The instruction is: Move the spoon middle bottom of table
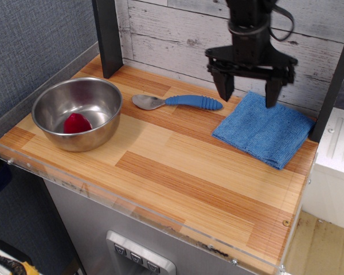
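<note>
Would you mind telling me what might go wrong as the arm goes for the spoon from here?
1. The open gripper hangs over the blue cloth, right of the spoon; descending too soon could snag the cloth.
2. The spoon lies flat on the table, so fingertips may scrape the wood or slip off its ribbed handle.
3. The steel bowl sits close left of the spoon; a nudge could push the spoon toward it.

The black gripper (247, 94) is being held in the air, pointing straight down, with its two fingers (223, 86) spread wide apart and nothing between them. Above it, the wrist is being kept upright.
</note>
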Motion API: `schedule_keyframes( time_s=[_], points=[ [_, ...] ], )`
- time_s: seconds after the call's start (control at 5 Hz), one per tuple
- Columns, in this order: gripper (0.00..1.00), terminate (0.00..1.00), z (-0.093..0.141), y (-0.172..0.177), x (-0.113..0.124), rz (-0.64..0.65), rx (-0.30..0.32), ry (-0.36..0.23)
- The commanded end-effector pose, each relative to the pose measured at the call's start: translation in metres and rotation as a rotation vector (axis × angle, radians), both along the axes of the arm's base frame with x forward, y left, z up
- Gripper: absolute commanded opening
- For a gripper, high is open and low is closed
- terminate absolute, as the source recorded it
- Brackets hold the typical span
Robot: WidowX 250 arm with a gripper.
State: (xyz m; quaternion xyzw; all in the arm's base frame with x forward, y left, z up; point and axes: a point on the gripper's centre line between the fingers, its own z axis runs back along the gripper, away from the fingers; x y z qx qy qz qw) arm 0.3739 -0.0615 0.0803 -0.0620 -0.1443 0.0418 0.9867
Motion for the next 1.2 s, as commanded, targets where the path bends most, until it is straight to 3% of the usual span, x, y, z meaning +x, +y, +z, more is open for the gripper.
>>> schedule_keyframes(
  time_s=[0.0,0.2,0.4,0.6,1.0],
  points=[
    [1.00,0.00,0.031,0.030,0.018,0.401,-0.144,-0.174],
    [1.00,0.00,0.030,0.044,0.021,0.656,-0.183,-0.174],
    [1.00,0.00,0.033,0.054,0.014,0.863,-0.176,-0.165],
    [1.00,0.00,0.032,0.058,0.003,1.006,-0.154,-0.156],
    [1.00,0.00,0.023,0.068,0.005,1.177,-0.174,-0.126]
  ],
)
